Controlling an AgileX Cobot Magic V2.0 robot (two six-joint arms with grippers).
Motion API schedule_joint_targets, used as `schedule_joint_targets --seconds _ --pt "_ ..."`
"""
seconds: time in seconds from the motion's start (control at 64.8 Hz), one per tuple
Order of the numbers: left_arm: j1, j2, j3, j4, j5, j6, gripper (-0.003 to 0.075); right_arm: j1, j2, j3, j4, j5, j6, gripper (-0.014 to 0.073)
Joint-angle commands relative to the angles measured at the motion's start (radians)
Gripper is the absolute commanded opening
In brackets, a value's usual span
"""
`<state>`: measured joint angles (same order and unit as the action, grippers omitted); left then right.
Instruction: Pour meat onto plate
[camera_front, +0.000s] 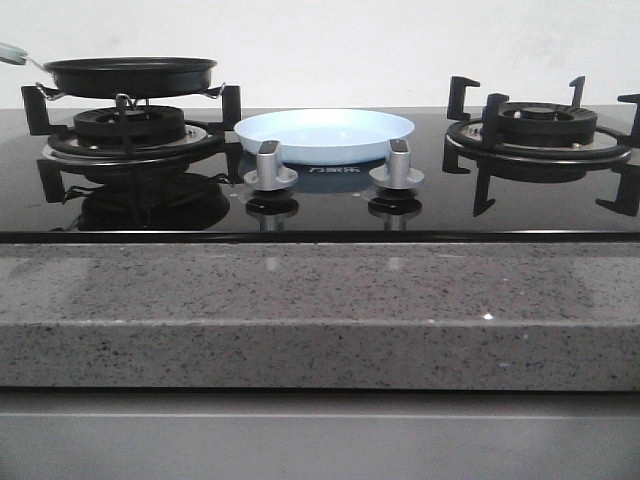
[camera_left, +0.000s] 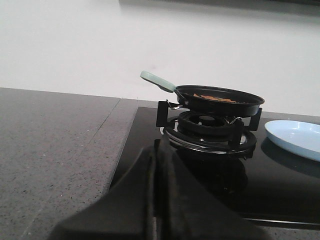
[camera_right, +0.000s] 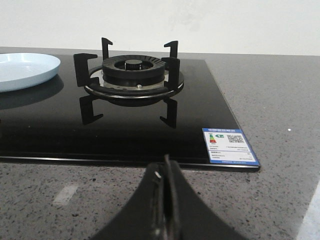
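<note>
Where the front camera looks across the grey speckled counter (camera_front: 320, 320), we see a glossy black glass hob (camera_front: 320, 205) set into it and a plain white wall behind. We count two burners: the left burner (camera_front: 130, 130) carries one black frying pan (camera_front: 130, 75) with a pale green handle, and the right burner (camera_front: 540, 125) is bare. One pale blue plate (camera_front: 325, 135) lies flat on the glass between them, behind two silver knobs, the left knob (camera_front: 268, 165) and the right knob (camera_front: 398, 165). Neither arm shows here.

From the left wrist, our left gripper (camera_left: 155, 200) hangs over the hob's near edge with its two black fingers pressed together, nothing between them. Beyond it the pan sits on its burner, and we can just make out orange-brown meat (camera_left: 215, 98) lying inside. The plate's edge shows beside the burner, apart from the pan.

From the right wrist, our right gripper (camera_right: 165, 200) is likewise closed on nothing, above the counter just short of the glass. Ahead stand the bare burner, one label sticker (camera_right: 230, 146) on the hob's corner, and part of the plate.
</note>
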<state>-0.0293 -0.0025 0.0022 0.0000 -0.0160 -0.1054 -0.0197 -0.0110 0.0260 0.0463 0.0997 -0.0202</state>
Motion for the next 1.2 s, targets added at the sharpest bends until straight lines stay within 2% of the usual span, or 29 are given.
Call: schedule_joint_targets --seconds 0.0,1.018,1.188 --pt "0.000 -0.017 0.006 0.000 -0.085 -0.007 -0.0020 -0.004 -0.017 -0.005 -0.002 -0.084 -0.006 -0.0120" --pt "0.000 -0.017 0.006 0.000 -0.115 -0.007 -0.0020 -0.004 -0.017 -0.005 -0.002 -0.118 -0.006 -0.0120" --pt "0.000 -0.017 -0.058 -0.006 -0.096 -0.007 -0.0020 -0.004 -0.017 -0.066 -0.002 -0.122 -0.006 -0.0120"
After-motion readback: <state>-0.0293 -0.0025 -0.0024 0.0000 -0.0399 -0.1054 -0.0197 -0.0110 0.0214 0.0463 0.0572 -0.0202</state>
